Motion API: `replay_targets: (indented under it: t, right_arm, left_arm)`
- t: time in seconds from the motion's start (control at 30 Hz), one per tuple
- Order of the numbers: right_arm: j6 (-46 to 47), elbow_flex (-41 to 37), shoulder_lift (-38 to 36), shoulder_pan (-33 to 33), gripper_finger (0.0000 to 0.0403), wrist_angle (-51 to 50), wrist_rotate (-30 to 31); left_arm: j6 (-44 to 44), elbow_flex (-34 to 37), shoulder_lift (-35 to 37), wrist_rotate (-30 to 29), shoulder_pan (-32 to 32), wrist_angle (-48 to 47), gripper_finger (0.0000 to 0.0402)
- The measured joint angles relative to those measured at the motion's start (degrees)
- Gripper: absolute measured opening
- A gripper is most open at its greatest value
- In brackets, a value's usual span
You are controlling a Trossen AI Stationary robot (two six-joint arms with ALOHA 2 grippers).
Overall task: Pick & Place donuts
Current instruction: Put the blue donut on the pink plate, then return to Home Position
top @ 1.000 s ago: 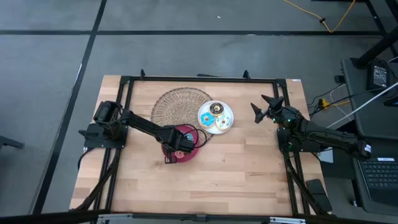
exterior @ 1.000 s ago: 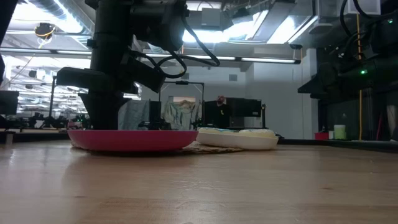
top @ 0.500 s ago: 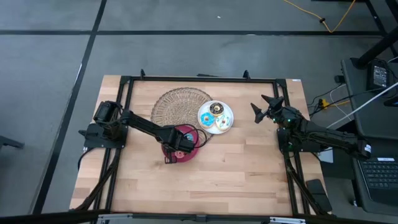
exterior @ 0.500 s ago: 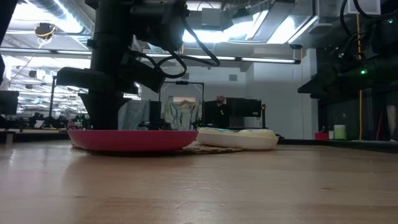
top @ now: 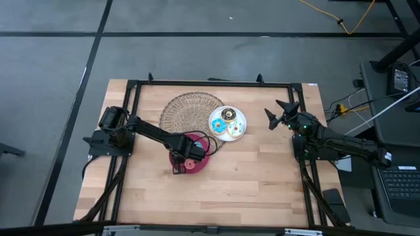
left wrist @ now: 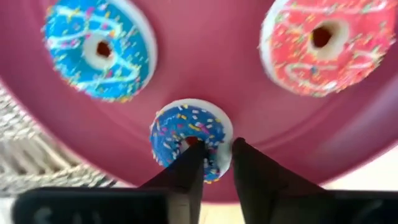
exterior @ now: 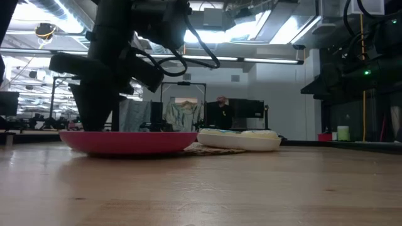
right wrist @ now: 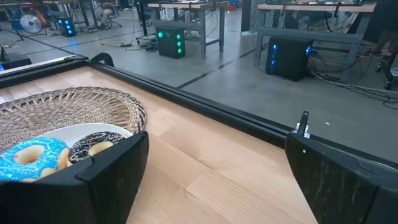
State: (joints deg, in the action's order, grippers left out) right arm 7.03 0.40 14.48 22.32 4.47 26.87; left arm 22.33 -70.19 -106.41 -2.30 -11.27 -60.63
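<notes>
Donuts sit on two plates near table centre. High view: white plate (top: pixel 228 122) holds a cyan donut, a brown donut and a white donut, touching the edge of the wicker mat (top: pixel 189 111). Red plate (top: pixel 200 153) lies just beside both, mostly covered by the left gripper (top: pixel 188 157), which hangs low over it; a pink donut (top: pixel 191 164) shows at the plate's near edge. Right gripper (top: pixel 281 113) waits well apart by the table's right edge, fingers spread wide, holding nothing.

Low view: red plate (exterior: pixel 129 140) rests flat on the table (exterior: pixel 201 188) with the left arm (exterior: pixel 103 69) coming down onto it from above; fingertips hidden behind the rim. White plate (exterior: pixel 240 139) is just beside it, on the mat edge. Donuts mostly hidden by plate rims. A person shows far back in the room.

Left wrist view: three sprinkled donuts on the red plate (left wrist: pixel 211 74): large blue donut (left wrist: pixel 99 51), pink-red donut (left wrist: pixel 323 42), small navy donut (left wrist: pixel 189 138). Left gripper (left wrist: pixel 214 160) is opening at the navy donut, one fingertip in its hole, the other outside its rim, fingers close together. Mat (left wrist: pixel 31 162) is visible beside the plate.

Right wrist view: right gripper fingers (right wrist: pixel 106 171) stand far apart, empty, above bare table (right wrist: pixel 205 180). Ahead lie the mat (right wrist: pixel 68 106) and the white plate (right wrist: pixel 93 130) with cyan donut (right wrist: pixel 34 155) and brown donut (right wrist: pixel 96 144) touching each other.
</notes>
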Motion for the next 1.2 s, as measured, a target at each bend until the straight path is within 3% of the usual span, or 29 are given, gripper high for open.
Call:
replay_targets:
  t: [0.5,0.73,1.2]
  right_arm:
    - [0.00,0.00,0.02,-0.01,0.0376,-0.01,0.00]
    - [0.00,0.00,0.00,0.00,0.0376,0.00,0.00]
    - [0.00,0.00,0.01,-0.01,0.0376,0.00,0.00]
  left_arm:
    - [1.10,-1.20,0.00,2.41,0.00,-3.28,0.0198]
    - [1.10,-2.86,0.02,6.60,-0.21,-3.51,0.0204]
    - [-3.60,-18.25,0.09,-1.47,-0.08,-5.08,0.0205]
